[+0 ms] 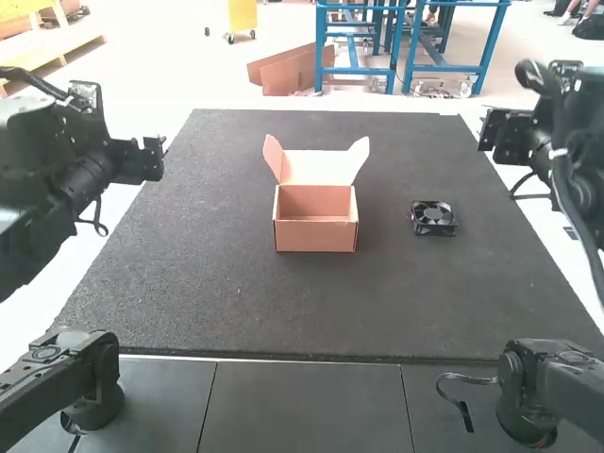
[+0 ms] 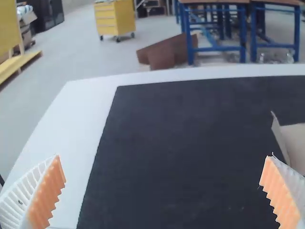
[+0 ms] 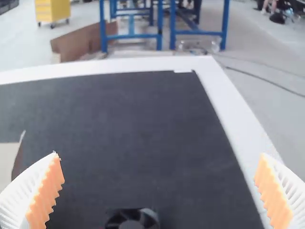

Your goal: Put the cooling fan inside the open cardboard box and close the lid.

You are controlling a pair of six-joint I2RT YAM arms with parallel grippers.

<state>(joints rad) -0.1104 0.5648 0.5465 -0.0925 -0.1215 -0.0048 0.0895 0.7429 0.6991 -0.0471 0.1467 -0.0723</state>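
Observation:
The open cardboard box (image 1: 316, 229) stands mid-mat, its lid (image 1: 316, 165) upright at the back with both side flaps raised. The black cooling fan (image 1: 434, 217) lies flat on the mat to the box's right, apart from it. My left gripper (image 2: 162, 160) hovers open over the mat's left side, orange pads (image 2: 45, 193) spread wide, a box flap (image 2: 286, 138) at the picture's edge. My right gripper (image 3: 158, 156) hovers open above the mat's right side, with nothing between its fingers. The fan (image 3: 131, 219) lies well below it and a corner of the box (image 3: 9, 160) shows beside it.
The dark mat (image 1: 189, 264) covers most of the white table (image 1: 47, 302). The left arm (image 1: 85, 175) and the right arm (image 1: 528, 132) hang above the mat's side edges. The arm bases (image 1: 66, 373) stand at the near edge.

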